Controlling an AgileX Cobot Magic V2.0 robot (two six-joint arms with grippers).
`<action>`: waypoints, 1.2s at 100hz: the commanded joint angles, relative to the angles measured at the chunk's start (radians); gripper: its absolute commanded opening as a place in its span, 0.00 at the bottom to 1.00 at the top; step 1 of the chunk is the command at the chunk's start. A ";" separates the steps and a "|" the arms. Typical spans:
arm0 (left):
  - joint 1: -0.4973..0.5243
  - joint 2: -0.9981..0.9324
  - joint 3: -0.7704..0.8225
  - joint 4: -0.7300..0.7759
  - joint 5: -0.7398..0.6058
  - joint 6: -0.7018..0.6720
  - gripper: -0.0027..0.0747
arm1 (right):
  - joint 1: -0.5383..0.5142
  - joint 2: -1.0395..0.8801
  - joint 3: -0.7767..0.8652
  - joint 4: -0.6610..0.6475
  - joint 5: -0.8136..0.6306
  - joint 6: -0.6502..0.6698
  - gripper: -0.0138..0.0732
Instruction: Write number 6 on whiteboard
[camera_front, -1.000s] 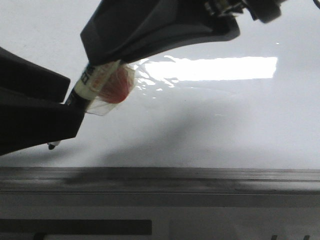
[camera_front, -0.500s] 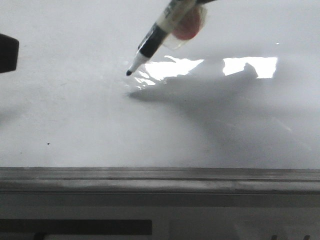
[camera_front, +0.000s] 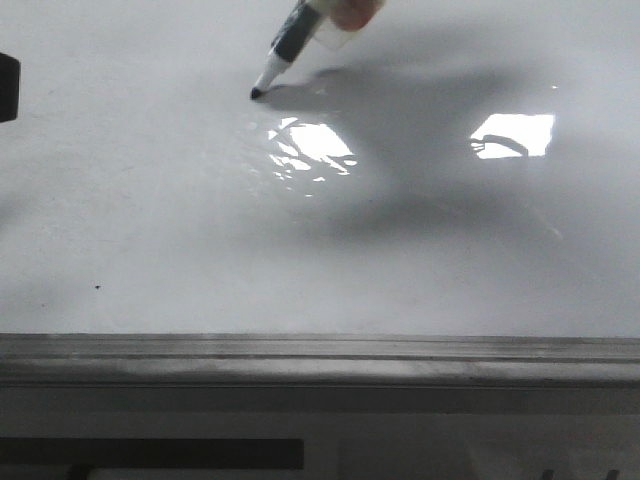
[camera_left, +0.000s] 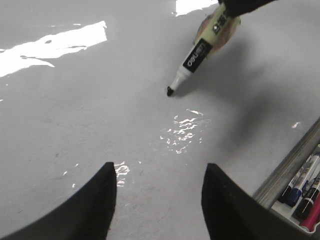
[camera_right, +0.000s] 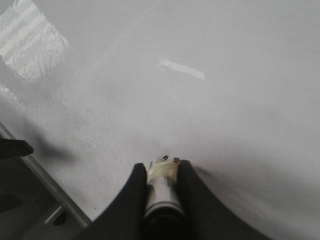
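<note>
Change since earlier: a second before, both arms had crowded the front view with the marker low at the left; half a second before, the marker tip had hovered near the glare patch. It had since moved up and away, its tip at the board farther from the ledge.
Left pincer (camera_left: 157, 200): its two dark fingers (camera_left: 90, 210) stood apart with nothing between them, over bare board; only a dark sliver of this arm showed at the left edge of the front view.
Speck (camera_front: 97, 288): a tiny black dot sat on the board, left of the marker and nearer the ledge.
Whiteboard (camera_front: 150, 200): glossy white-grey, lying flat, with bright glare patches and the arm's shadow spread across it.
Number 6: no drawn line could be seen on the board in any view.
Marker (camera_front: 285, 52): tilted, black tip down and at or just above the surface; whether it touched could not be told.
Right pincer (camera_right: 161, 172): clamped on the marker's barrel, tape wrapped at the grip.
Ledge (camera_front: 320, 355): grey metal strip along the board's near edge.
Spare markers (camera_left: 305, 180): several lay in a tray beside the ledge, well apart from both pincers.
</note>
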 joint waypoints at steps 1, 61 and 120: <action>0.003 -0.002 -0.031 -0.012 -0.074 -0.008 0.49 | 0.021 0.026 -0.011 0.025 -0.037 -0.009 0.09; 0.003 -0.002 -0.031 -0.012 -0.077 -0.008 0.49 | 0.010 -0.009 -0.004 -0.027 0.030 -0.002 0.10; -0.126 0.039 -0.031 0.125 -0.140 -0.008 0.49 | 0.225 -0.042 -0.026 -0.025 0.042 -0.002 0.10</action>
